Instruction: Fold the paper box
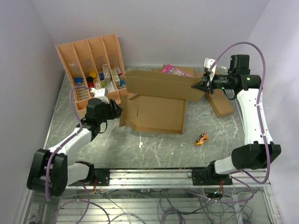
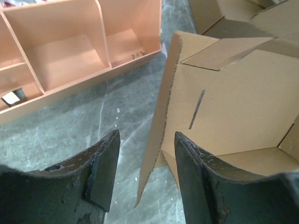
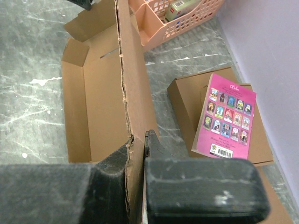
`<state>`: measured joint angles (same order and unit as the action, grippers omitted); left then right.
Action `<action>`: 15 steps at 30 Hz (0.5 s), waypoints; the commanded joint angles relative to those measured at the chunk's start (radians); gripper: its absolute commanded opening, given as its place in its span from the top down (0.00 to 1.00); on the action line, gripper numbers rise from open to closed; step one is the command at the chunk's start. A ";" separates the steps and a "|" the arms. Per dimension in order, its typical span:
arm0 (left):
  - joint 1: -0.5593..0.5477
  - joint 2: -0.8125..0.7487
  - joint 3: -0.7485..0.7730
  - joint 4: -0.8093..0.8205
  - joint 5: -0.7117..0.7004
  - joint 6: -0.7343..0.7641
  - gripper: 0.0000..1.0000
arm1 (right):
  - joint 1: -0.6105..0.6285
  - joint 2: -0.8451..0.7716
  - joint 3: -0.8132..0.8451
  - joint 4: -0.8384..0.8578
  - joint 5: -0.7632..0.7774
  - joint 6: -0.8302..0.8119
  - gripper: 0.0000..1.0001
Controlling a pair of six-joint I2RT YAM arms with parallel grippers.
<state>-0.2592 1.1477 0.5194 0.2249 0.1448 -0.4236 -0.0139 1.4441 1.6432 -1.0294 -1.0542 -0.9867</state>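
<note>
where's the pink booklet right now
In the top view the pink booklet lies at the back of the table, right of centre, on a small flat brown box just behind the raised flap of the big cardboard box.

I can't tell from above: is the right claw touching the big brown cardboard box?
Touching. Right wrist view: the right gripper pinches an upright flap of the big brown cardboard paper box.

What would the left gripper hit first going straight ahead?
Probably the cardboard box: its side flap's edge stands just ahead of the left gripper, in line with the gap between the open jaws.
</note>
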 commanded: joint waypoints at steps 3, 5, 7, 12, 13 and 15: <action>-0.009 0.119 0.029 0.112 0.041 0.018 0.48 | -0.007 -0.018 0.001 0.018 -0.039 0.016 1.00; -0.013 0.140 0.042 0.117 0.058 0.020 0.55 | -0.007 -0.019 -0.002 0.016 -0.033 0.016 1.00; -0.015 0.144 0.050 0.116 0.062 0.029 0.65 | -0.007 -0.021 -0.006 0.015 -0.029 0.013 1.00; -0.025 0.088 0.071 0.082 0.076 0.057 0.93 | -0.006 -0.028 -0.036 0.039 -0.016 0.023 1.00; -0.035 0.070 0.071 0.075 0.075 0.066 0.93 | -0.007 -0.030 -0.043 0.047 -0.015 0.027 1.00; -0.063 0.029 0.070 0.068 0.068 0.091 0.93 | -0.006 -0.036 -0.058 0.068 -0.019 0.038 1.00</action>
<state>-0.2855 1.2526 0.5507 0.2584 0.2050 -0.3790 -0.0147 1.4368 1.6138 -0.9997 -1.0584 -0.9794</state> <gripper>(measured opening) 0.079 0.016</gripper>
